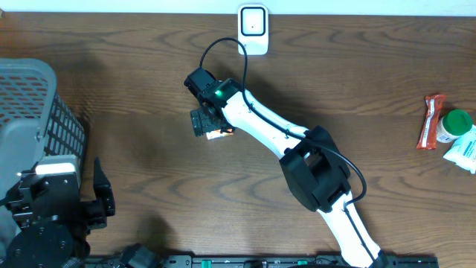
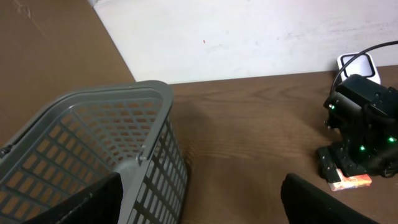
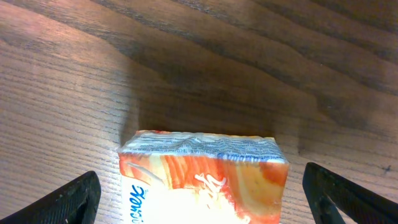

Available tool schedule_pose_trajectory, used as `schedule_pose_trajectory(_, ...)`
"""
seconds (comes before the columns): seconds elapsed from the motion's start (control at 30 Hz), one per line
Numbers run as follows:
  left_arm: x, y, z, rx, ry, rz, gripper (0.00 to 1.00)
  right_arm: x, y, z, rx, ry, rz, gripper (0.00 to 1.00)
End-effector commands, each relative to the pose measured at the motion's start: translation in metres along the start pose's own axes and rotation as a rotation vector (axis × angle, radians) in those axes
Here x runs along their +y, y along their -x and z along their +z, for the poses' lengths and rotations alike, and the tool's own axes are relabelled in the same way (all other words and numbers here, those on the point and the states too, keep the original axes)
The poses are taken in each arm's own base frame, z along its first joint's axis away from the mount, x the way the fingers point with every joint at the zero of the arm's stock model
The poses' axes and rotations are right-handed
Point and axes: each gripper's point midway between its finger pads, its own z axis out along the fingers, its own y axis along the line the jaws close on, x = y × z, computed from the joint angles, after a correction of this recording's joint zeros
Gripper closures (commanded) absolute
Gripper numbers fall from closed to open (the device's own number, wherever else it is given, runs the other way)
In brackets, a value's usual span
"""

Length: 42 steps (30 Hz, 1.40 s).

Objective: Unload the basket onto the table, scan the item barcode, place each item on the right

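Note:
The item, an orange and white tissue pack (image 3: pixel 205 174), lies flat on the wooden table (image 1: pixel 149 89), also visible as the pack (image 1: pixel 217 135) in the overhead view and the pack (image 2: pixel 351 182) in the left wrist view. My right gripper (image 3: pixel 205 199) is open and straddles it, one finger on each side, with table showing between fingers and pack. From above, the right gripper (image 1: pixel 204 123) covers most of the pack. A white scanner (image 1: pixel 253 26) stands at the table's far edge. My left gripper (image 2: pixel 202 202) is open and empty beside the basket.
A grey plastic basket (image 1: pixel 30 112) fills the left side, its rim (image 2: pixel 112 102) close to my left fingers. At the right edge lie a red snack bar (image 1: pixel 430 121), a green-capped bottle (image 1: pixel 454 125) and a white-teal packet (image 1: pixel 465 152).

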Motion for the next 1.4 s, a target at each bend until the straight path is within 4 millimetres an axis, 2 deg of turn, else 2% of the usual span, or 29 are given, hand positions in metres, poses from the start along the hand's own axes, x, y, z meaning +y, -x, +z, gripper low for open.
schedule_pose_trajectory(0.0, 0.003, 0.0, -0.002, -0.006, 0.005, -0.007, 0.18, -0.003, 0.001, 0.004, 0.003, -0.009, 0.016, 0.01)
schedule_pose_trajectory(0.4, 0.003, 0.0, -0.002, -0.006, 0.005, -0.007, 0.18, -0.006, -0.006, 0.018, 0.008, -0.013, 0.015, 0.01)
schedule_pose_trajectory(0.6, 0.003, 0.0, -0.002, -0.006, 0.005, -0.007, 0.18, -0.007, -0.003, 0.018, -0.003, -0.008, 0.021, 0.01)
schedule_pose_trajectory(0.8, 0.003, 0.0, -0.002, -0.006, 0.005, -0.007, 0.18, -0.015, -0.001, 0.019, 0.003, -0.016, 0.036, 0.14)
schedule_pose_trajectory(1.03, 0.003, 0.0, -0.002, -0.006, 0.006, -0.007, 0.18, -0.016, -0.003, 0.019, 0.012, -0.02, 0.035, 0.16)
schedule_pose_trajectory(1.1, 0.003, 0.0, -0.002, -0.006, 0.005, -0.007, 0.18, -0.016, -0.005, 0.019, 0.019, -0.019, 0.034, 0.15)
schedule_pose_trajectory(1.23, 0.003, 0.0, -0.002, -0.006, 0.005, -0.007, 0.18, -0.015, -0.008, 0.02, 0.03, -0.013, 0.033, 0.04)
schedule_pose_trajectory(1.37, 0.003, 0.0, -0.002, -0.006, 0.005, -0.007, 0.18, -0.02, -0.016, 0.03, 0.045, -0.023, 0.034, 0.03)
